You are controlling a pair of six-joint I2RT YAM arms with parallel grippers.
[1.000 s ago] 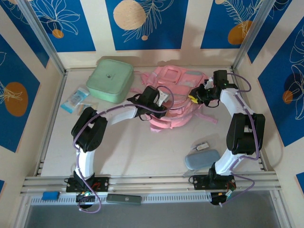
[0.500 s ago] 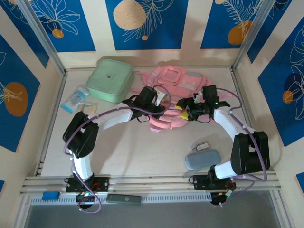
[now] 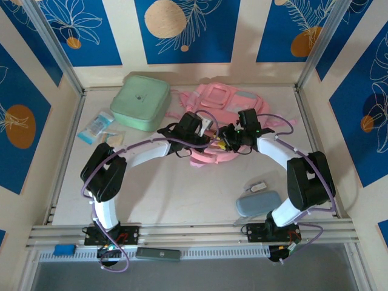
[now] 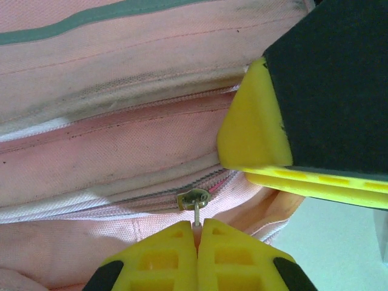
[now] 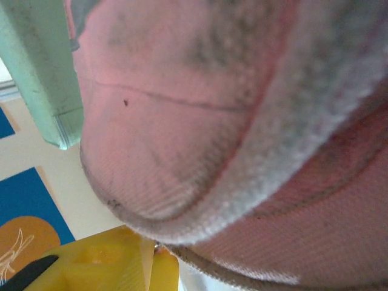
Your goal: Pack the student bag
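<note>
The student bag (image 3: 224, 100), a pink backpack, lies at the back middle of the table. My left gripper (image 3: 210, 140) sits at its near edge. In the left wrist view that gripper (image 4: 198, 233) is shut on the metal zip pull (image 4: 194, 199) of a pink zipper. My right gripper (image 3: 227, 139) is pressed against the same near edge, just right of the left one. One of its yellow fingers (image 4: 251, 121) rests on the bag fabric above the zipper. In the right wrist view, bag fabric (image 5: 182, 109) bulges over the jaws and hides how they stand.
A mint green zip case (image 3: 140, 101) lies left of the bag, touching it. Small packets (image 3: 97, 127) lie at the far left. A grey pouch (image 3: 257, 203) and a small white item (image 3: 259, 187) sit near the right arm's base. Metal frame posts stand at the back corners.
My right arm has swung left from the bag's right side to its near edge, beside the left gripper. The left gripper has barely moved, staying shut.
</note>
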